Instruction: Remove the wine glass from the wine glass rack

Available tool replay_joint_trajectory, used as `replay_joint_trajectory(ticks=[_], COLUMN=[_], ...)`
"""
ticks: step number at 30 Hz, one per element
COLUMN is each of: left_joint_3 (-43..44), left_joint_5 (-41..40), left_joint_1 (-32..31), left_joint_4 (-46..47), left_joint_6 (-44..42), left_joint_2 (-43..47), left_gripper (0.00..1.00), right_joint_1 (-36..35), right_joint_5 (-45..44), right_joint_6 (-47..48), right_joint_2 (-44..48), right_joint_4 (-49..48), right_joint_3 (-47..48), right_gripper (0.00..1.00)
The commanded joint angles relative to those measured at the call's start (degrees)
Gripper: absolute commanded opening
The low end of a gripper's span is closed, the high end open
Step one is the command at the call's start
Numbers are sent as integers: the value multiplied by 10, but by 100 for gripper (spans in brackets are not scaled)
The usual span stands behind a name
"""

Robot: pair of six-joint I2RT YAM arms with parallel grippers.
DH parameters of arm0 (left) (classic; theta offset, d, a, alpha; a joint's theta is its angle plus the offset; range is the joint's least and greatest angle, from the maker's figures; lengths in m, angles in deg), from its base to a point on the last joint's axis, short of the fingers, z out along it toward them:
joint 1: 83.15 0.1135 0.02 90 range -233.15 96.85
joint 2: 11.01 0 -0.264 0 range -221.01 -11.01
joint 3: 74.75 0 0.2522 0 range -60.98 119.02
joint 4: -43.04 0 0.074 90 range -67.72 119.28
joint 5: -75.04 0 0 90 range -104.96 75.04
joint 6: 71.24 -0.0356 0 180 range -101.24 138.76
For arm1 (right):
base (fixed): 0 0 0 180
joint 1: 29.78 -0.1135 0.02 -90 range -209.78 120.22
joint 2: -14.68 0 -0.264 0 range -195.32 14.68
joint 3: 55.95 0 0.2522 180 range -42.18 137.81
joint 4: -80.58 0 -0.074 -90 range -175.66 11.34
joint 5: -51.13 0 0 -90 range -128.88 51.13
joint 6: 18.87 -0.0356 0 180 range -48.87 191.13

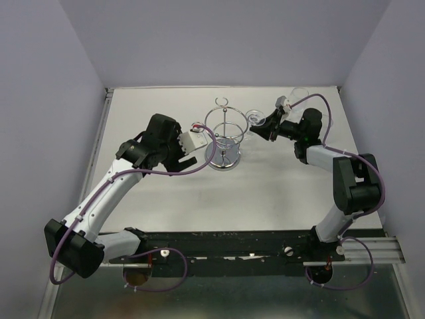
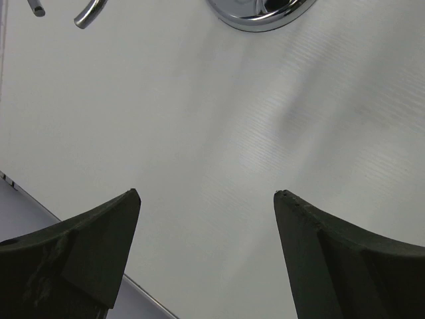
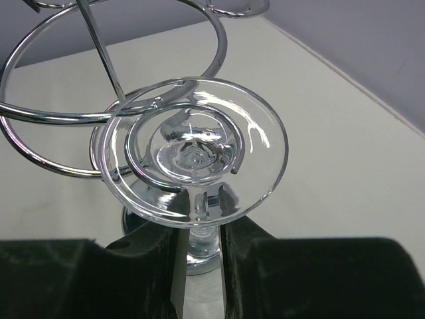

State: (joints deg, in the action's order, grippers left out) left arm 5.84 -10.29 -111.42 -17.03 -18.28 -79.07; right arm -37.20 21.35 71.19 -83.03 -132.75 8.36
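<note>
Your left gripper (image 2: 206,194) hovers wide open and empty at the rack's (image 1: 224,136) 9 o'clock. The glass (image 3: 199,153) hangs at its 3 o'clock, with its stem between your right gripper's (image 3: 199,229) close-set jaws. You cannot tell whether they pinch it.

**A robotics lab test cell, not a home**

The setting looked like a laboratory workcell. A flat white table (image 1: 265,193) sat boxed in by plain pale lavender panels: a left wall (image 1: 46,100), a back wall (image 1: 219,40) and a right wall (image 1: 398,80). Two robot arms, the left arm (image 1: 106,199) and the right arm (image 1: 332,156), were fixed to a black mounting bar (image 1: 226,242) at the near edge. A bare aluminium rail (image 1: 392,249) ran beside it. Purple cables (image 1: 166,172) trailed loosely along the arms. The wine glass rack (image 1: 224,136) stood on bare board.
</note>
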Motion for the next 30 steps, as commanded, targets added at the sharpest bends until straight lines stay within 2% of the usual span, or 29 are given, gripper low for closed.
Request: replay_joint_trajectory(ticks=[1,4,7,10,18,26,30], left_joint_3=[-7,-10,-8,-9,-25,-29,-31], left_joint_5=[-9,-7,-7,-4,1,5,6], left_joint_1=[-5,-6,-6,-6,-10,-10,-9], left_joint_4=[9,12,15,17,24,36,44], left_joint_6=[4,2,1,1,3,1,-2], left_joint_2=[-1,-2,-4,-5,2,2,3], left_gripper=[99,99,99,99,99,99,99], right_joint_1=[-1,-1,-1,-1,0,4,8], right_joint_5=[-7,-10,-10,-11,-13,-27,-39], right_joint_6=[1,1,1,1,-22,-7,31], right_joint_2=[7,16,27,34,51,67,74], right_joint_4=[-29,-27,-18,-18,-14,10,32], right_joint_3=[10,7,12,15,20,15,10], right_gripper=[28,24,7,1,1,1,1])
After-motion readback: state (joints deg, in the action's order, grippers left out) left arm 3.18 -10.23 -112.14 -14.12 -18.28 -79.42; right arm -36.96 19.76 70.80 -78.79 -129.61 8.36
